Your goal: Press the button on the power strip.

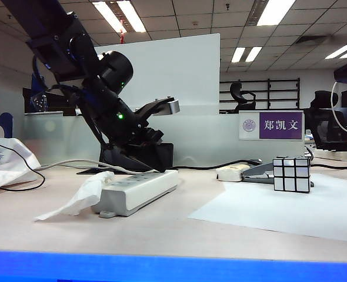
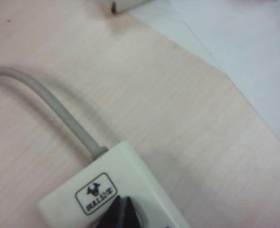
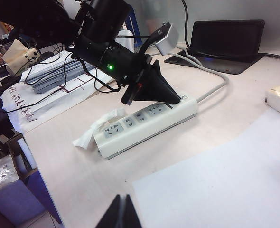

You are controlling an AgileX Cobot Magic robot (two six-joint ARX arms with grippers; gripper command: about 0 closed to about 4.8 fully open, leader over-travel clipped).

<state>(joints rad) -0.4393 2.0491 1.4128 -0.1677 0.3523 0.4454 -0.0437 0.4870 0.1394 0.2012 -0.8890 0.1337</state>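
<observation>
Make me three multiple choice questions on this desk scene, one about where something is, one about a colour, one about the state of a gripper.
1. Where does the left gripper meet the power strip?
A. at its cable end
B. at its tissue end
C. nowhere near it

2. What colour is the power strip's cable?
A. red
B. grey
C. blue

3. How is the right gripper?
A. holding the cube
B. wide open
C. shut, empty, above the table

Answers:
1 A, its tips are down on the strip beside where the cable comes out.
2 B, the left wrist view shows grey.
3 C, its fingertips meet with nothing between.
</observation>
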